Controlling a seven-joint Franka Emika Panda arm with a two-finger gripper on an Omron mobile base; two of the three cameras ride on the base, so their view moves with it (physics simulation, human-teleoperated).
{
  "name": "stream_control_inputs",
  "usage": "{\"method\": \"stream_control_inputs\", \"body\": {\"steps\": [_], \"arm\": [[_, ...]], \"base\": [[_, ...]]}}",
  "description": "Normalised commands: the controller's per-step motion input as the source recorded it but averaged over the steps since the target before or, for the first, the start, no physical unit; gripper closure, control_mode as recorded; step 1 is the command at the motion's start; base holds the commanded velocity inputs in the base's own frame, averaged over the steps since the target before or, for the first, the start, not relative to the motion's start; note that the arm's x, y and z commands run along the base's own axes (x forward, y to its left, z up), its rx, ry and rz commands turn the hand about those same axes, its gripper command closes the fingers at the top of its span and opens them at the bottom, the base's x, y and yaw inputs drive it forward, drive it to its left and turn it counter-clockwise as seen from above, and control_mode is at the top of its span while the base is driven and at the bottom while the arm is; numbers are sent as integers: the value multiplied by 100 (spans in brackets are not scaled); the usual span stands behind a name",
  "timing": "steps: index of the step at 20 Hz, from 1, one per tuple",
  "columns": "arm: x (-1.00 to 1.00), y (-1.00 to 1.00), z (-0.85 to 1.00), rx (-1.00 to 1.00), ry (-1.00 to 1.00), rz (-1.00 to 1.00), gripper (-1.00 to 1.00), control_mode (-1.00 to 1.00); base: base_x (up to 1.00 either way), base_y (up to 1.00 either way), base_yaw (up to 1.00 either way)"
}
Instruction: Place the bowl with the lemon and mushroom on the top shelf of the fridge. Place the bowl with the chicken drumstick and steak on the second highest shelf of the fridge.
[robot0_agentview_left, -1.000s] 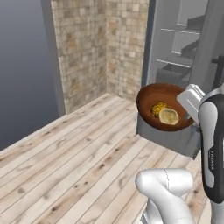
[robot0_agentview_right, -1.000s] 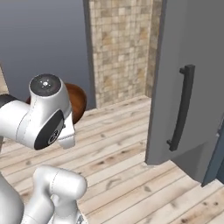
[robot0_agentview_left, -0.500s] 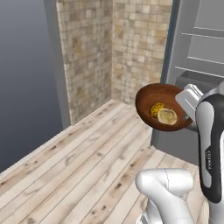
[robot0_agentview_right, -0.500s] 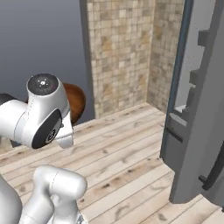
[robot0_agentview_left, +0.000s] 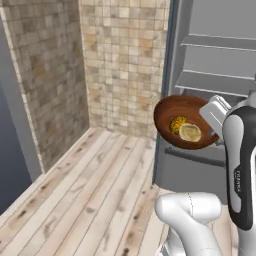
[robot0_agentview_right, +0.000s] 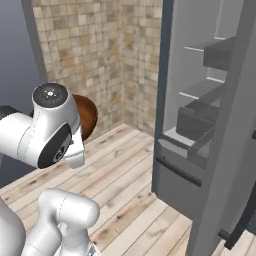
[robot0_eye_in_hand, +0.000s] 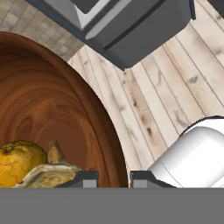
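Bowl with the lemon and mushroom (robot0_agentview_left: 186, 121): held up in the air, above the wooden floor (robot0_agentview_left: 95, 190), just in front of the open fridge (robot0_agentview_left: 215, 75); tipped so that its inside is seen from the left base view. In the right base view its brown edge (robot0_agentview_right: 86, 116) is seen behind the arm's joint.
Contents: a yellow lemon (robot0_eye_in_hand: 19, 164) and a pale mushroom (robot0_eye_in_hand: 49, 174) are seen lying together low in the bowl, touching each other.
Gripper (robot0_eye_in_hand: 113, 179): closed on the bowl's rim, which is clamped between the two fingertips (robot0_eye_in_hand: 86, 179) at the bottom of the hand view.
Top shelf (robot0_agentview_left: 220, 41): a pale panel seen high in the fridge, above the bowl's level.
Second highest shelf (robot0_agentview_left: 215, 82): the like panel one level lower, just above and behind the bowl's rim.
Fridge door (robot0_agentview_right: 225, 150): stood open at the right of the right base view, with door bins seen on its inner side.
Wall (robot0_agentview_left: 125, 65): tiled in beige stone, met by the floor left of the fridge.
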Motion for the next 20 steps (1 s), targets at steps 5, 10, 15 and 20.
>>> {"method": "stream_control_inputs", "body": {"steps": [5,10,15,20], "arm": [[0,0,0,0,0,0,100,100],[0,0,0,0,0,0,100,100],[0,0,0,0,0,0,100,100],[0,0,0,0,0,0,100,100]], "base": [[100,6,-48],[80,0,-49],[68,0,-47],[69,2,-25]]}}
